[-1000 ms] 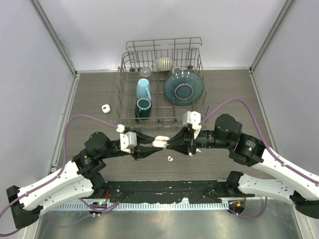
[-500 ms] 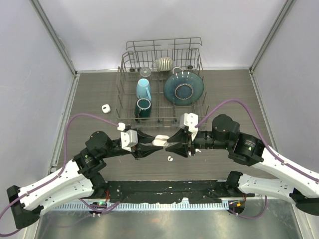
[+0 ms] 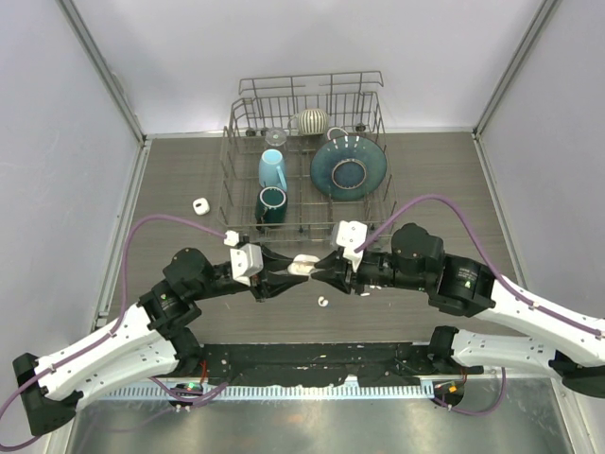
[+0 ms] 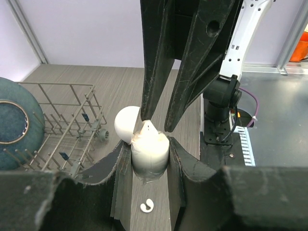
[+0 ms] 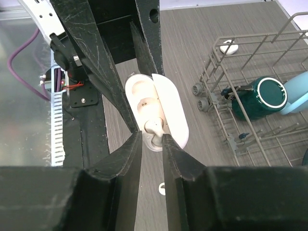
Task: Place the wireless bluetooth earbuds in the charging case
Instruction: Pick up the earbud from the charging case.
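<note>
Just above the counter [image 3: 170, 189], the open charging case [image 5: 161, 103] is clamped between the fingers of the left hand [image 4: 148, 144], its lid swung to one side. An earbud [image 5: 153, 128] is pinched at the fingertips of the right hand [image 5: 152, 138] and is set into the socket nearer that hand. The farther socket appears empty. Seating is judged only partly done. The bud is best pushed straight along the line of the fingers, matched to the socket's slant, and let go only once it sits flush. The case should be held rigid so that no twist is passed on. A second earbud [image 3: 322, 302] is seen loose on the counter beneath both hands.
</note>
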Robot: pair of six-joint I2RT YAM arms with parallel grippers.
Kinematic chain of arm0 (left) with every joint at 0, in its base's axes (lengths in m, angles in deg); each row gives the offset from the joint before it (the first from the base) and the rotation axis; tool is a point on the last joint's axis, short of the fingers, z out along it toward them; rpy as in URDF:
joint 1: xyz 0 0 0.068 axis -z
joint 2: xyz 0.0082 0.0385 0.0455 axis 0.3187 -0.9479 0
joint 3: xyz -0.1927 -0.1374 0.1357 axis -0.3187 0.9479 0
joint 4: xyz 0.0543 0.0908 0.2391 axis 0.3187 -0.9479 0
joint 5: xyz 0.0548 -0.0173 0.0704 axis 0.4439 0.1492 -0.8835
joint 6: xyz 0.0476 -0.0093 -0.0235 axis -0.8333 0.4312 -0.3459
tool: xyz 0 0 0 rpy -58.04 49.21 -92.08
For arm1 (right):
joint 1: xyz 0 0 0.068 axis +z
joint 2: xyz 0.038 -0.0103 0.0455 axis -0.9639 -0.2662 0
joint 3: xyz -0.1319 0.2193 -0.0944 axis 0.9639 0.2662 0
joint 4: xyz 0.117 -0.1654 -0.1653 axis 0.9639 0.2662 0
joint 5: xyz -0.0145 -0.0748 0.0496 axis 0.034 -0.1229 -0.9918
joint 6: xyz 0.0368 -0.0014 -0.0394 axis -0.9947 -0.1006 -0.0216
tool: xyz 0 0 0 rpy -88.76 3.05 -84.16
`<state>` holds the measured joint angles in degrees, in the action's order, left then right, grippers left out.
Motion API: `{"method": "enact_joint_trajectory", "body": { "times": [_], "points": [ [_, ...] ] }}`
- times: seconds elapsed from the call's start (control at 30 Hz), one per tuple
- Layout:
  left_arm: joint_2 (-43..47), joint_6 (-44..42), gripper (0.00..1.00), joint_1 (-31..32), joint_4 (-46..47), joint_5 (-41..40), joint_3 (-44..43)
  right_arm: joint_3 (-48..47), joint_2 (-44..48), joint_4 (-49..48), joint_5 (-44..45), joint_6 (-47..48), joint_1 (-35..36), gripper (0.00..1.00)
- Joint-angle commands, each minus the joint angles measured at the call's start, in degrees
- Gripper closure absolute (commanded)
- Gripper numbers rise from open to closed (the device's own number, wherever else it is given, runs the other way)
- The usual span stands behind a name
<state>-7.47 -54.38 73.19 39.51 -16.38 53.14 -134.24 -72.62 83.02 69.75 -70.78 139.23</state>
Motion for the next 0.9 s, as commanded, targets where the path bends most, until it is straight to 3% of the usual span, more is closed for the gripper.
{"method": "enact_joint_trajectory", "body": {
  "times": [0.0, 0.13, 0.2, 0.67, 0.77, 0.87],
  "points": [
    [0.69, 1.75, 1.00, 1.38, 11.05, 6.50, -2.62, 0.05, -3.71, -0.60, 4.78, 1.51, 1.25, 0.71],
    [0.95, 1.75, 1.00, 1.38, 10.79, 6.32, -2.53, 0.23, -3.45, -0.60, 6.63, 2.03, 2.13, 0.55],
    [1.04, 1.75, 1.00, 1.38, 10.61, 6.06, -2.35, 0.40, -2.66, -0.95, 7.59, 2.39, 2.40, 0.53],
    [0.34, 1.84, 1.00, 1.38, 10.79, 7.38, -2.61, 4.71, 1.39, -7.37, 13.49, 3.36, 2.57, 0.50],
    [0.07, 1.58, 1.00, 1.38, 11.22, 8.43, -2.61, 4.45, 0.69, -7.37, 12.00, 2.92, 2.57, 0.57],
    [-0.19, 1.58, 1.00, 1.46, 11.31, 8.96, -2.62, 3.57, -0.45, -6.32, 9.99, 2.48, 2.49, 0.77]
  ]
}}
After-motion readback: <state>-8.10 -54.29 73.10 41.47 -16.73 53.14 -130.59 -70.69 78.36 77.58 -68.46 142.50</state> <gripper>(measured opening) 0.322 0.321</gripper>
